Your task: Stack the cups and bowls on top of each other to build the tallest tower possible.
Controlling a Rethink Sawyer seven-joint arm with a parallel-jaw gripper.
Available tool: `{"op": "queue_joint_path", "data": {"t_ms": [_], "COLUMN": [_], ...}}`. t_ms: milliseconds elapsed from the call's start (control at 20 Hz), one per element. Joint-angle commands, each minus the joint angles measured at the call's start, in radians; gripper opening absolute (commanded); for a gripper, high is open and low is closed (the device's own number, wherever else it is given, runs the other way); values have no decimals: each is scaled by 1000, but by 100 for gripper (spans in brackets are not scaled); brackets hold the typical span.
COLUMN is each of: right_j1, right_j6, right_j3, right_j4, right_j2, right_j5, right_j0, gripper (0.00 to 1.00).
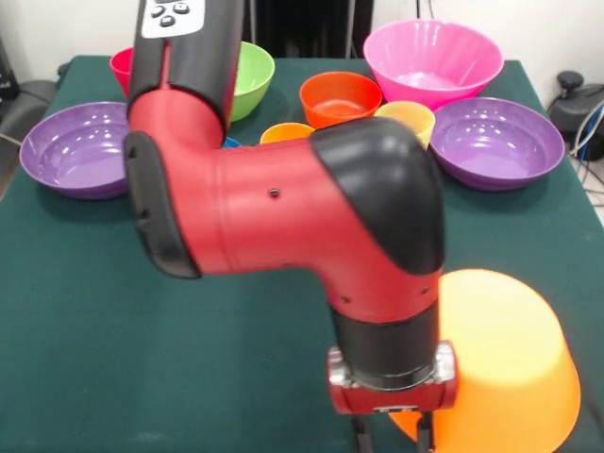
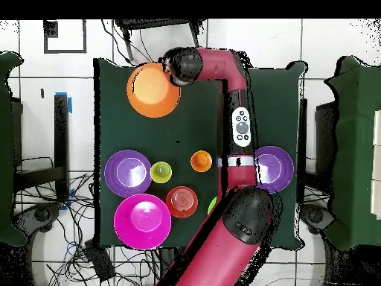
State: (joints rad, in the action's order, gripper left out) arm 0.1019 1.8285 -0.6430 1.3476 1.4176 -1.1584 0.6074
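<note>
The big yellow-orange bowl (image 1: pixel 510 363) lies mouth down at the table's near right; it also shows in the overhead view (image 2: pixel 152 89). My gripper (image 1: pixel 392 436) hangs at its left rim, cut off by the picture's bottom edge. Behind the arm stand two purple bowls (image 1: pixel 75 146) (image 1: pixel 495 142), the big pink bowl (image 1: pixel 432 58), the orange-red bowl (image 1: pixel 340 97) and the green bowl (image 1: pixel 250 71). A yellow cup (image 1: pixel 408 118), an orange cup (image 1: pixel 286 132) and a red-pink cup (image 1: pixel 121 66) stand among them. A sliver of the blue bowl (image 1: pixel 231 142) shows. No tower stands.
The table carries a dark green cloth (image 1: pixel 94 330). My red and black arm (image 1: pixel 283 217) spans the middle and hides part of the green bowl and the blue bowl. Cables and equipment lie on the floor beyond the table's edges.
</note>
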Motion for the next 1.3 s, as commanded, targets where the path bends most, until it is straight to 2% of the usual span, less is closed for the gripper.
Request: {"op": "queue_joint_path", "data": {"t_ms": [50,250,500,700,850,1100,1300], "right_j1": [-22,-16,-25,-5,-7,-16,-37], "right_j6": [298,285,277,216,235,217,220], "right_j3": [-129,-122,-109,-59,-67,-47,-54], "right_j4": [-71,-141,-203,-258,-306,-358,-384], "right_j2": [-277,-315,-374,-393,-418,-459,-504], "right_j5": [-62,-100,-92,-108,-113,-137,-111], "right_j0": [-67,-86,-115,-138,-149,-173,-186], "gripper": [100,100,100,100,100,100,100]}}
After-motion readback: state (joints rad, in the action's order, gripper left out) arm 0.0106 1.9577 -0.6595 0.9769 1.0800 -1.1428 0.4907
